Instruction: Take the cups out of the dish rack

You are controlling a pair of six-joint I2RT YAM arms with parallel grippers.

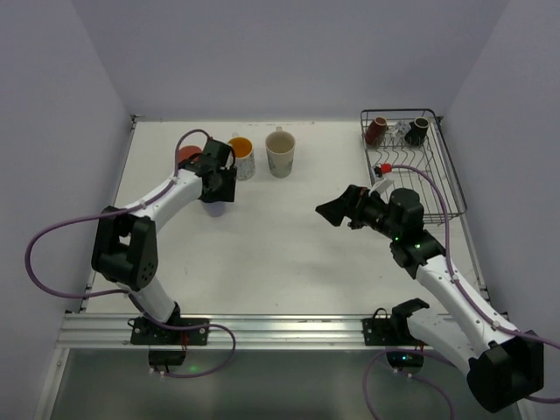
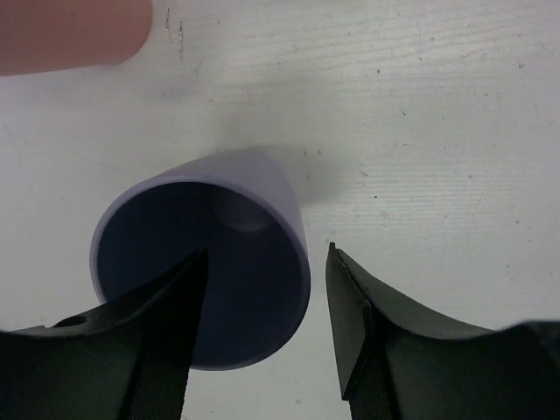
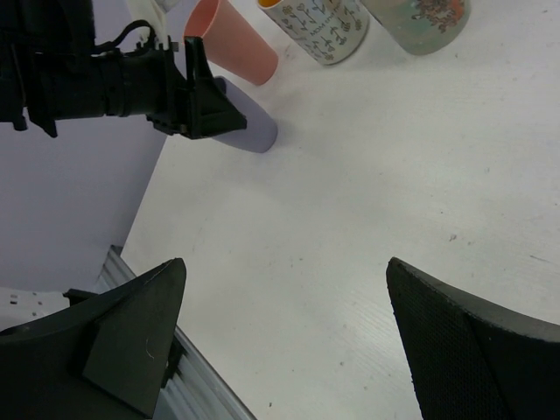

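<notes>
The dish rack (image 1: pixel 448 166) sits behind my right claw (image 1: pixel 332 213), out past its wrist. That claw faces away from it, jaws at full spread with nothing between them. Two dark brown mugs (image 1: pixel 377 130) are at the rack's far end, well apart from that claw; whether they hang on prongs or lean, I cannot tell. They look like glazed ceramic to me: stiff, with some weight, slick and easy to chip. I'd pinch the wall at the rim, one finger inside and one outside, and lift straight clear of the wires.

Ahead of my left claw (image 2: pixel 269 252) stand the cream mug (image 1: pixel 280 153), the white dotted mug (image 1: pixel 241 157) and the salmon tumbler (image 1: pixel 186 151). Right under that claw is a lavender cup (image 2: pixel 206 280), upright on the table (image 1: pixel 289 254). The left claw is about half open. One finger is inside the cup's mouth and the other is outside its wall with a gap showing, so it grips nothing.
</notes>
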